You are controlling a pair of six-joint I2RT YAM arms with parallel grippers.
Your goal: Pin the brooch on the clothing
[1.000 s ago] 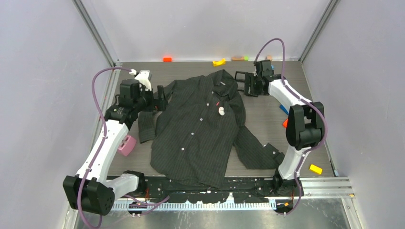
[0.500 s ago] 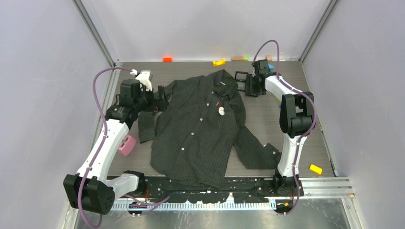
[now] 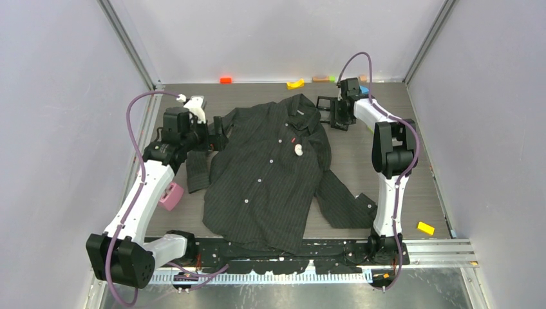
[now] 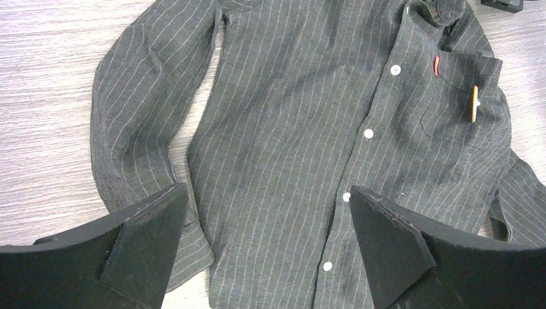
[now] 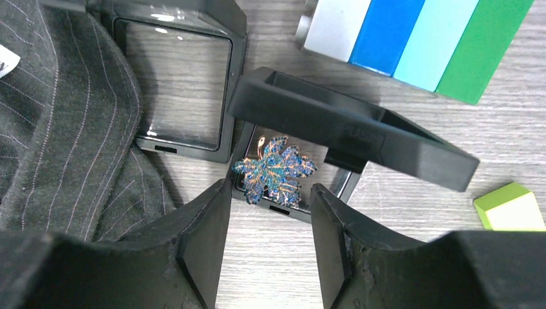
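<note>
Charcoal shirt, one; blue leaf brooch, one; left gripper and right gripper jaws spread, empty.

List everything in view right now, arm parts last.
shirt: one, dark charcoal pinstripe, spread flat mid-table.
leaf brooch: one, blue-gold, in an open black case.
black cases: seemingly two, black, beside the collar.
white pin: one, white, on the chest pocket.
pink object: one, pink, beside a sleeve.
toy blocks: at least five; orange block, yellow block at far edge; second yellow block at right; striped block, lime block by the cases.
left gripper: open, over the shirt.
right gripper: open, fingers flanking the brooch.
</note>
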